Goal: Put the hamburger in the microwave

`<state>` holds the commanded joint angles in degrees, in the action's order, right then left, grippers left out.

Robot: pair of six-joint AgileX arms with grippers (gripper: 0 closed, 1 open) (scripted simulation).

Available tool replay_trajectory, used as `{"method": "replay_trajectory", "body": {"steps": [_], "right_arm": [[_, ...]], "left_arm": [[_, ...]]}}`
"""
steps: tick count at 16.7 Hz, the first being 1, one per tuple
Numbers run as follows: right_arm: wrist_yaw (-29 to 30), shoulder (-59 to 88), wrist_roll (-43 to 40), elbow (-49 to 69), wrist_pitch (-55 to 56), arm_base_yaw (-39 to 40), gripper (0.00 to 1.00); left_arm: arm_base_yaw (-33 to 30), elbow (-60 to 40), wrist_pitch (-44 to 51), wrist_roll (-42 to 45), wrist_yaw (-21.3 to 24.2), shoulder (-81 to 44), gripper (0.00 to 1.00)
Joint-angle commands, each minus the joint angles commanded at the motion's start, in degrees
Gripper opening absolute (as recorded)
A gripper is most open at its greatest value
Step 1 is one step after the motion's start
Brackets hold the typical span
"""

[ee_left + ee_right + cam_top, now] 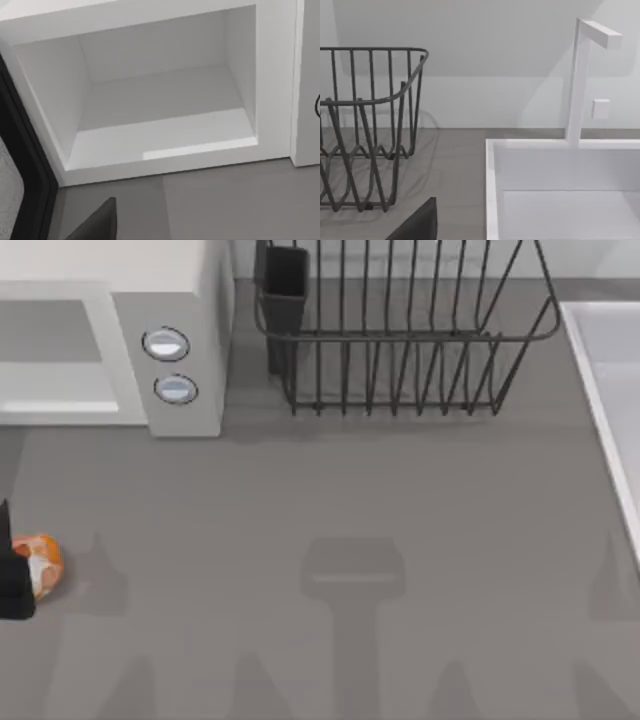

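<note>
Hamburger (40, 564) sits at the far left edge of the table (330, 500), well in front of the microwave (170, 330), and you can see your left gripper (14, 575) as a dark shape pressed against its left side. Whether those fingers actually clamp it, you cannot tell. Your left wrist camera faces the microwave's open cavity, while the right wrist camera faces the dish rack (365, 125) and sink (560, 190).

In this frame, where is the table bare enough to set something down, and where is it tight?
Bare: the wide grey table in front of the microwave and dish rack, across to the sink at right. The microwave cavity also looks bare. Crowded: the back edge, where microwave, rack and sink stand in a row, and the far left, where the hamburger lies beside the left gripper.
</note>
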<state>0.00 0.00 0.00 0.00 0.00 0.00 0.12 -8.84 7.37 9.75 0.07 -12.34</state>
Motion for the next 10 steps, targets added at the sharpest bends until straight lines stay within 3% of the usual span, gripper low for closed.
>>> {"method": "replay_trajectory", "body": {"steps": [10], "right_arm": [[0.0, 0.0, 0.0, 0.0, 0.0, 0.0, 1.00]], "left_arm": [[0.6, -31.3, 26.4, 34.8, 0.0, -48.4, 1.00]]}}
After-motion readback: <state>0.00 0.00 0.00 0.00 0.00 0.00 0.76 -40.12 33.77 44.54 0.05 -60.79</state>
